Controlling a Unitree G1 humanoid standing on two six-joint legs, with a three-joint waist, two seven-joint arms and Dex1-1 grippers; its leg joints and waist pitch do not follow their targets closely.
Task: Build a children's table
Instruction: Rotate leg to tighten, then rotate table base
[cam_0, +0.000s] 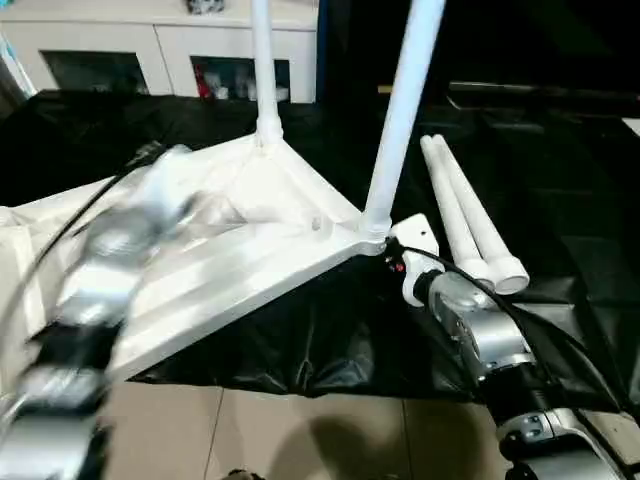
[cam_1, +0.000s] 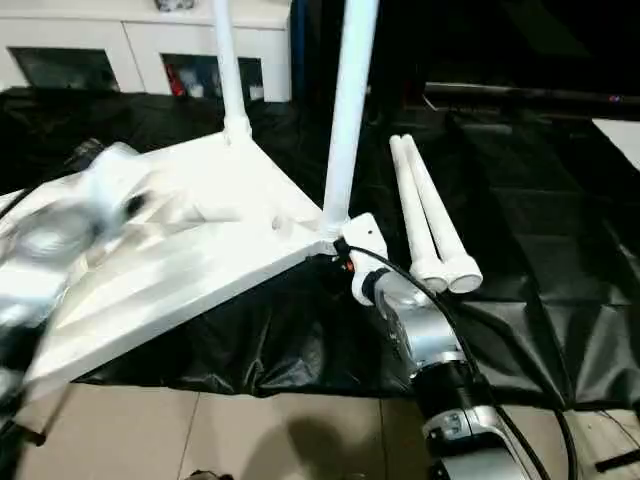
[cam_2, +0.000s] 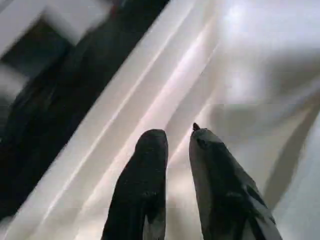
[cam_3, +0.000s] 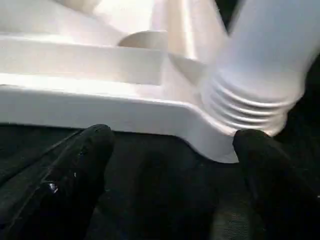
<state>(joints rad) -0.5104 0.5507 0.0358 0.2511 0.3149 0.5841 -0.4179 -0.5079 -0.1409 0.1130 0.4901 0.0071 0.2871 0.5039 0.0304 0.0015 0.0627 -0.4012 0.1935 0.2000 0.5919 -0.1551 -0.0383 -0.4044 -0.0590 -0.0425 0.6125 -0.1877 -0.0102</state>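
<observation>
table top (cam_0: 230, 260) is lying upside down on the black sheet (cam_0: 330, 340) we've got spread over the work table, ribbed underside facing up. going from our left: our left arm (cam_0: 90, 300) is hanging over the near-left part of the top, all blurry. the left gripper (cam_2: 178, 137) sits just above the ribs with its two black fingers (cam_2: 150, 170) only a small gap apart, nothing between them.

further along, two legs are already standing up in their sockets: one at the far corner (cam_0: 263, 70) and one at the corner closest to our right arm (cam_0: 400, 120). the threaded end of that second leg (cam_3: 260, 85) shows right at the socket.

right gripper (cam_3: 170, 145) is down by that corner with its jaws spread wide, one finger (cam_3: 75, 170) on each side, just below the edge, not gripping anything.

past that, two spare legs (cam_0: 470, 215) lie side by side on the sheet. a white cabinet (cam_0: 160, 45) sits at the back.
</observation>
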